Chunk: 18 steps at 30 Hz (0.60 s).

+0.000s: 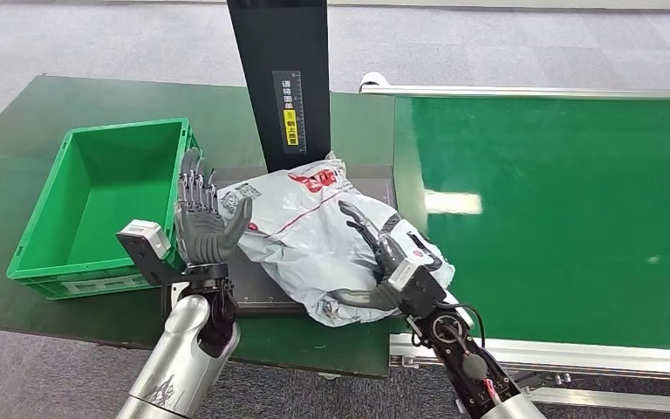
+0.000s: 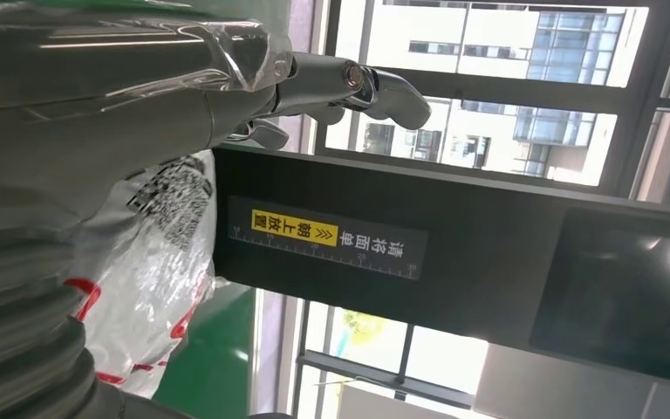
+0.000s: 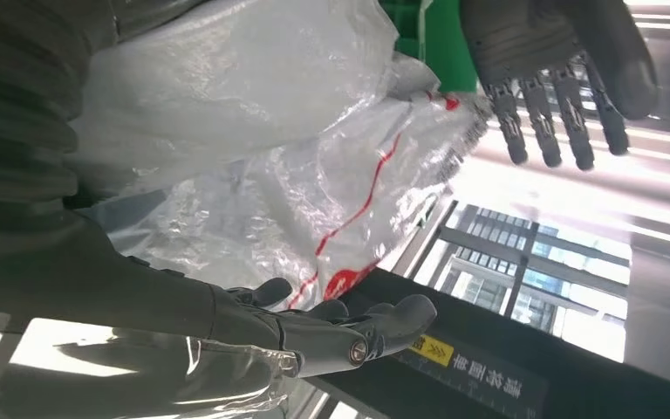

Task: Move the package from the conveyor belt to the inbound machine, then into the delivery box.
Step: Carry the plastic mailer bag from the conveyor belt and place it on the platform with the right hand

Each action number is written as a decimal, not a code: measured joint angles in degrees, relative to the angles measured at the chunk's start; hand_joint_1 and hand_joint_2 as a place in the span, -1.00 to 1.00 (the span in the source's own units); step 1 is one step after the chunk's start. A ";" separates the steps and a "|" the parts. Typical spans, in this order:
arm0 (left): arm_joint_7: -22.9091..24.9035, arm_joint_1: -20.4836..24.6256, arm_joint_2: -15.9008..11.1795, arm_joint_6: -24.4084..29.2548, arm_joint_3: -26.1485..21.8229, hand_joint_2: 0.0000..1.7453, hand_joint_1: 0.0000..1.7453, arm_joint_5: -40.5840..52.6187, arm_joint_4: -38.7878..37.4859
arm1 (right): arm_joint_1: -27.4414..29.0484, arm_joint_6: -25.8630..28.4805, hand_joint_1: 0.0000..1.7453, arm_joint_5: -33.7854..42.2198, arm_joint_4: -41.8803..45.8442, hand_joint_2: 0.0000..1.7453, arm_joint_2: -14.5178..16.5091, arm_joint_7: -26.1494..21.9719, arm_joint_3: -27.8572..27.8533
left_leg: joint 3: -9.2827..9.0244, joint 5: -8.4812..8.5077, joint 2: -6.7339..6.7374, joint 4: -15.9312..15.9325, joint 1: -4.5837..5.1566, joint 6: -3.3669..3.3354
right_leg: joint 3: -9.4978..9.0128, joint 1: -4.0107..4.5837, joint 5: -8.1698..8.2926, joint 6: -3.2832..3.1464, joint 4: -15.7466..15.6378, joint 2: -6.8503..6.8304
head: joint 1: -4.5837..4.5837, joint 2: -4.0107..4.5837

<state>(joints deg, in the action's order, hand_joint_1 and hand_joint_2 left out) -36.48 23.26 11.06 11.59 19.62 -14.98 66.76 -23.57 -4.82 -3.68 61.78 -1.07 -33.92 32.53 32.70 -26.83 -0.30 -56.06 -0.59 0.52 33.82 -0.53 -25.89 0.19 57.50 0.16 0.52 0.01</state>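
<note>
Right hand [image 1: 382, 253]: dark fingers [image 1: 359, 223] spread, lying on crinkled white plastic package with red print [image 1: 310, 231], palm at its 5 o'clock edge. Left hand [image 1: 202, 218]: fingers apart, upright, palm beside package's 9 o'clock side. Package resting on flat black inbound machine platform [image 1: 257, 284], below tall black post with yellow label [image 1: 281, 78]. Green plastic delivery box [image 1: 96, 205] at 9 o'clock; green conveyor belt [image 1: 567, 205] at 3 o'clock.

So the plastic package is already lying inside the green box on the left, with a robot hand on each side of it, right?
Not quite. The package is not in the green box; it lies on the dark machine plate beside the box, at the foot of the black post. The head view shows this. The rest holds: the left hand and right hand flank the package.
</note>
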 joint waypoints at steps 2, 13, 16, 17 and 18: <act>-0.08 -0.16 -0.18 -0.12 0.17 1.00 -1.00 0.06 -0.03 | 0.97 -1.89 -1.00 1.61 1.36 1.00 -0.35 0.05 -1.41 | 0.00 0.00 0.00 0.00 0.00 0.00 | 0.00 0.00 0.00 0.00 0.00 0.00 | -0.01 0.00; 0.96 -0.24 -1.86 -2.23 4.01 1.00 -1.00 7.20 -1.20 | 3.42 -10.57 -1.00 7.45 4.77 1.00 -1.59 1.44 -6.70 | 0.00 0.00 0.00 0.00 0.00 0.00 | 0.00 0.00 0.00 0.00 0.00 0.00 | -0.01 -0.01; 1.81 -0.23 -2.46 -3.29 5.79 1.00 -1.00 11.42 -1.60 | 3.53 -11.23 -1.00 7.24 4.82 1.00 -1.72 1.98 -7.63 | 0.00 0.00 0.00 0.00 0.00 0.00 | 0.00 0.00 0.00 0.00 0.00 0.00 | 0.00 -0.01; 2.27 -0.21 -2.70 -3.73 6.50 1.00 -1.00 13.25 -1.72 | 3.54 -11.37 -1.00 7.03 4.82 1.00 -1.76 2.15 -7.91 | 0.00 0.00 0.00 0.00 0.00 0.00 | 0.00 0.00 0.00 0.00 0.00 0.00 | 0.00 -0.01; 2.90 -0.15 -2.96 -4.23 7.31 1.00 -1.00 15.48 -1.87 | 3.54 -11.52 -1.00 6.75 4.82 1.00 -1.80 2.28 -8.16 | 0.00 0.00 0.00 0.00 0.00 0.00 | 0.00 0.00 0.00 0.00 0.00 0.00 | 0.00 -0.01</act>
<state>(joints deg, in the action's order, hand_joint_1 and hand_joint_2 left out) -33.58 23.11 8.10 7.36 26.93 0.50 64.89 -20.03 -16.34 3.07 66.60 -2.87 -31.64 24.37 32.70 -26.83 -0.29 -56.06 -0.59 0.52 33.82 -0.53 -25.89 0.19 57.50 0.17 0.52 0.00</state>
